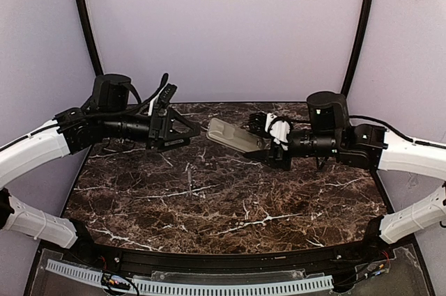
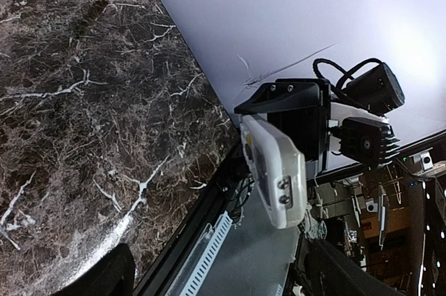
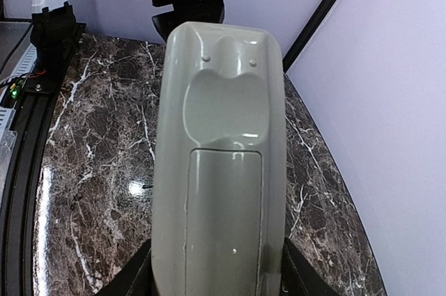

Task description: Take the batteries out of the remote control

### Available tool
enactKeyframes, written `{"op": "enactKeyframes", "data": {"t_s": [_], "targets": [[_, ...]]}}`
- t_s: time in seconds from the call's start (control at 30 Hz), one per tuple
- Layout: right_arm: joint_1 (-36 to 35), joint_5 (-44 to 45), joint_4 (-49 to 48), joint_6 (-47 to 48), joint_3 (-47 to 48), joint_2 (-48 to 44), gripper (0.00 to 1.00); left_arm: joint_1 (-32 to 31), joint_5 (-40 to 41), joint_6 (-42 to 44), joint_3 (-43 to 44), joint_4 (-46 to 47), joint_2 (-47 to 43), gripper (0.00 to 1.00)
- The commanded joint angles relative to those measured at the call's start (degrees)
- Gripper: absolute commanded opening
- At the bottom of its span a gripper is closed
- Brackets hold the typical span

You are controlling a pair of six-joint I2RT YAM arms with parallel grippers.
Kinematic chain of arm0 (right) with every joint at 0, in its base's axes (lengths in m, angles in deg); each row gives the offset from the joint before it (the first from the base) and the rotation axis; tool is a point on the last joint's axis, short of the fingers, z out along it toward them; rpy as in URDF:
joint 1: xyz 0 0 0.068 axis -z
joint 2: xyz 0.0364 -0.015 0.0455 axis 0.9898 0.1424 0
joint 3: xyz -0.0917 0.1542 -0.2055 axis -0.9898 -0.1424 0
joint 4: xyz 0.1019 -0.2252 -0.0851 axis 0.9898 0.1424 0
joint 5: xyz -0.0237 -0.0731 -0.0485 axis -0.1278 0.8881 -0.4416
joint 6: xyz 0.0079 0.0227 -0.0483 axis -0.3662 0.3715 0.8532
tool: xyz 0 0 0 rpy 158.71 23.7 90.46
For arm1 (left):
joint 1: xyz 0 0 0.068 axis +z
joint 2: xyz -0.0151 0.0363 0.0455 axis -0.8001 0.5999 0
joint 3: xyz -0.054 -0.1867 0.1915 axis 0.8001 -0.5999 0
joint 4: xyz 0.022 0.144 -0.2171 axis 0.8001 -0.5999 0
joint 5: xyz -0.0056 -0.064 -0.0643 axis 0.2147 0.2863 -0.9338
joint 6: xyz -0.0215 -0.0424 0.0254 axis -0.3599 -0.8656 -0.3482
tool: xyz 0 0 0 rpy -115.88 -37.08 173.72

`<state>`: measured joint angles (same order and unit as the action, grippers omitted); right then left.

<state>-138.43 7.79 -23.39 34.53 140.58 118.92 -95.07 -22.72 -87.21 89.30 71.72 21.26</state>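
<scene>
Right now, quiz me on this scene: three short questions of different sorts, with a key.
1. True or false: the remote control lies flat on the table.
2. Whose fingers grip the remote control? A, the left arm's; B, the right arm's; C, both.
3. Fill in: in the right wrist view, the battery cover on its back is ____ (on or off).
Key: 1 false, it is held above the table. 2 B: the right fingers clamp it, while the left fingers are open and empty. 3 on.
</scene>
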Motion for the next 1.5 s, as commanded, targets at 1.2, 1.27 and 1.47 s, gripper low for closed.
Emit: {"op": "enactKeyframes", "data": {"t_s": [1.2, 1.27, 1.47], "targets": [[-5.7, 7.3, -5.5, 6.6, 1.1, 6.9, 0.0, -2.4, -9.1, -6.2, -4.7, 14.6, 9.1, 0.59], [-5.7, 7.8, -5.5, 6.8, 1.1, 7.2, 0.0, -2.4, -9.0, -6.2, -4.7, 14.5, 9.2, 0.59], [-6.0, 8.6, -5.7, 7.1, 1.1, 7.9, 0.0, -2.5, -8.8, -6.4, -5.0, 14.5, 9.8, 0.55]]}}
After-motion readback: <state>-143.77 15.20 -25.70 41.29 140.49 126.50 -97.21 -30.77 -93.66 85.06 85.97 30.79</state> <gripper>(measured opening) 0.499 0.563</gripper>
